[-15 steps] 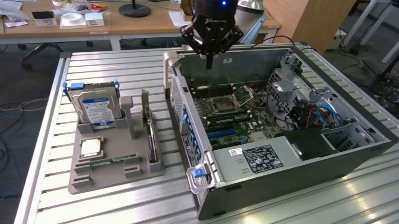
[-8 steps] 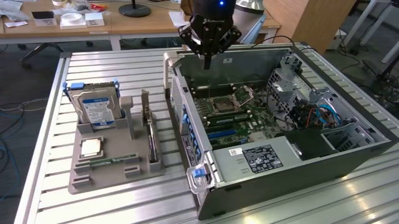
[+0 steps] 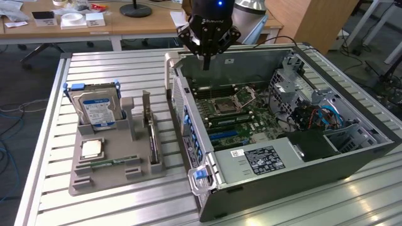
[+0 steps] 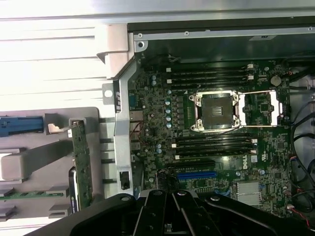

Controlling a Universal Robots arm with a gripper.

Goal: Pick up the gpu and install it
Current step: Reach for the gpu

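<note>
Jaws clenched tight on nothing; gripper (image 3: 206, 65) poised over rear edge of open computer case (image 3: 326, 155). Underneath, slatted aluminium table (image 3: 107, 207), with grey holder tray (image 3: 94, 181) beside case on the exterior view's left. Farther back, blue-grey floor (image 3: 25, 80), then wooden desks (image 3: 144, 26). Gpu (image 3: 149, 123) upright on edge in tray slot, near hard drive (image 3: 95, 110): thin, dark, narrow silver bracket at far end, well apart from gripper.

I count one open computer case (image 3: 301, 181). Beside the case: one grey tray (image 3: 105, 178), one hard drive (image 3: 97, 110), one gpu (image 3: 150, 134), one processor chip (image 3: 92, 149), one memory stick (image 3: 113, 162). Above the case: one gripper (image 3: 206, 66).
</note>
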